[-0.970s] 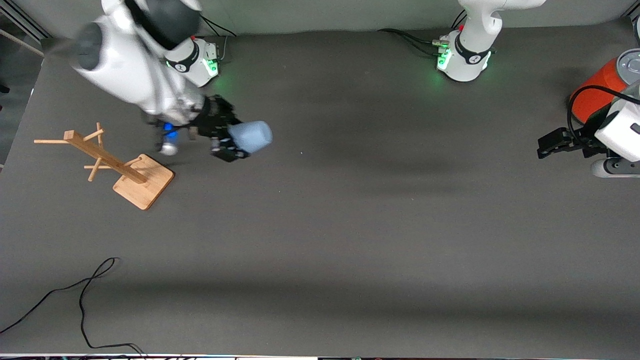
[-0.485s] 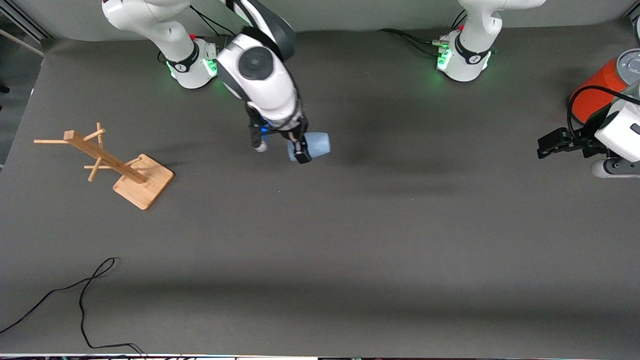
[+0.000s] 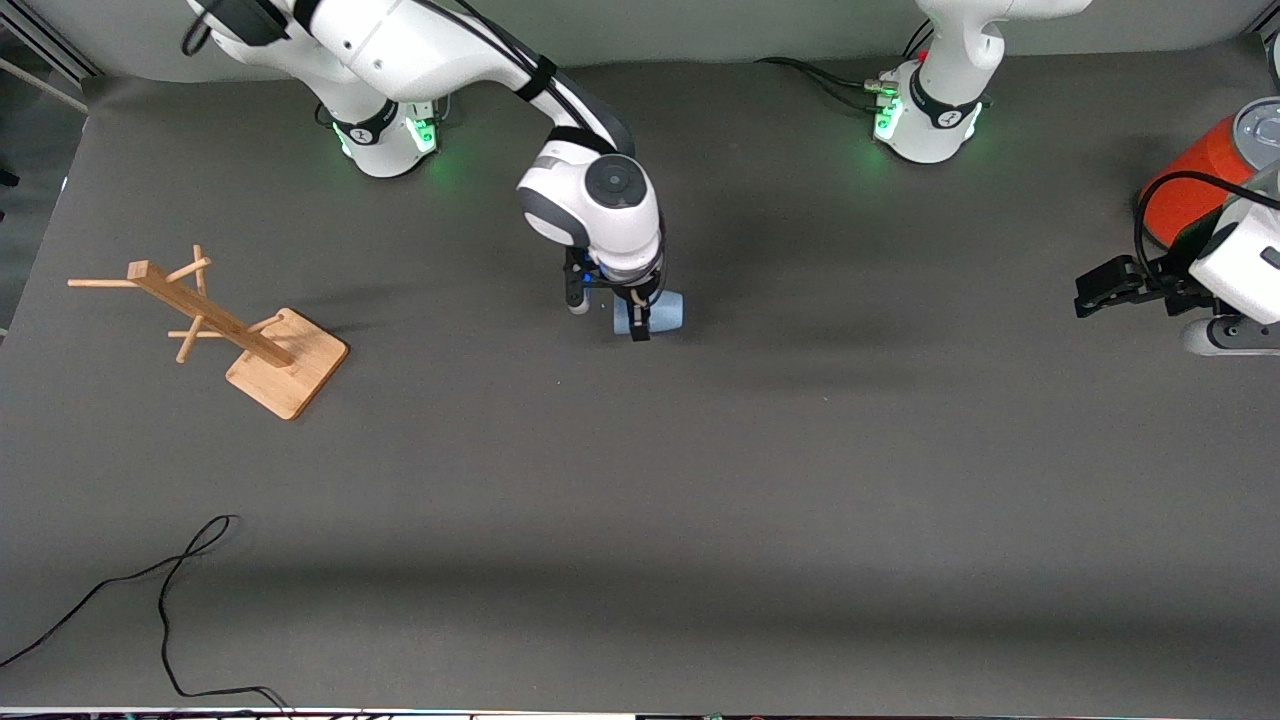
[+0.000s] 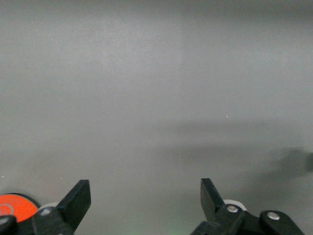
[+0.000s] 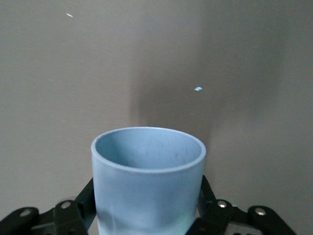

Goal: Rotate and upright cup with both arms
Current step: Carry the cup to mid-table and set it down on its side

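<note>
The light-blue cup (image 3: 662,312) is held in my right gripper (image 3: 640,318) over the middle of the table, toward the robots' bases. In the front view it appears to lie sideways. In the right wrist view the cup (image 5: 148,181) sits between the black fingers (image 5: 84,198) with its open mouth facing the camera, and my right gripper (image 5: 148,208) is shut on its wall. My left gripper (image 3: 1095,290) waits open and empty at the left arm's end of the table. Its own view shows it (image 4: 143,196) with spread fingers over bare table.
A large orange can (image 3: 1195,185) with a grey lid stands beside the left wrist and shows in the left wrist view (image 4: 14,205). A wooden peg rack (image 3: 230,335) stands at the right arm's end. A black cable (image 3: 165,600) lies near the front camera's edge.
My right arm has swung the cup from beside the peg rack to the middle of the table, toward the left arm's end. The left arm has not moved.
</note>
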